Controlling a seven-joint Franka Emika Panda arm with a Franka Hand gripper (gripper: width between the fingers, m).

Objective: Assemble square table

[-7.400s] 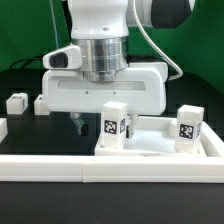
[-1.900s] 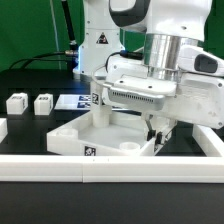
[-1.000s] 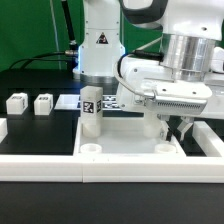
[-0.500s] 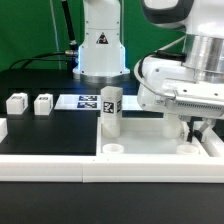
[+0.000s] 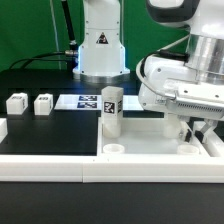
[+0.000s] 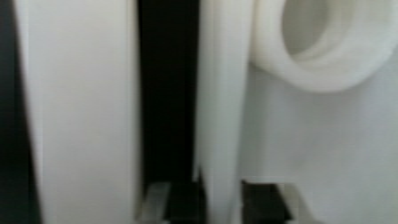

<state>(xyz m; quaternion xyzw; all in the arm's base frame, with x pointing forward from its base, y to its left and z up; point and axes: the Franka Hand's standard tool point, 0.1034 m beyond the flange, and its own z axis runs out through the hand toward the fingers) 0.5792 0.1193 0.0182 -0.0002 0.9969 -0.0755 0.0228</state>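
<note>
The square table's white tabletop [image 5: 150, 138] lies flat at the front of the exterior view's right, pressed against the white border rail [image 5: 50, 166]. One tagged white leg [image 5: 110, 108] stands upright at the tabletop's far left corner. My gripper [image 5: 197, 130] reaches down at the tabletop's right end. In the wrist view the gripper [image 6: 217, 203] is opening around the thin upright rim [image 6: 217, 100] of the tabletop, one finger on each side. A round leg socket [image 6: 338, 45] shows beside the rim.
Two loose white legs [image 5: 16, 102] [image 5: 43, 103] sit on the black mat at the exterior view's left, and another white part [image 5: 2, 128] shows at the left edge. The marker board [image 5: 85, 101] lies behind the standing leg. The robot base [image 5: 100, 50] stands at the back.
Over the last second the tabletop, with its standing leg, slid toward the exterior view's right in my gripper. Since half a second ago almost nothing has moved.
</note>
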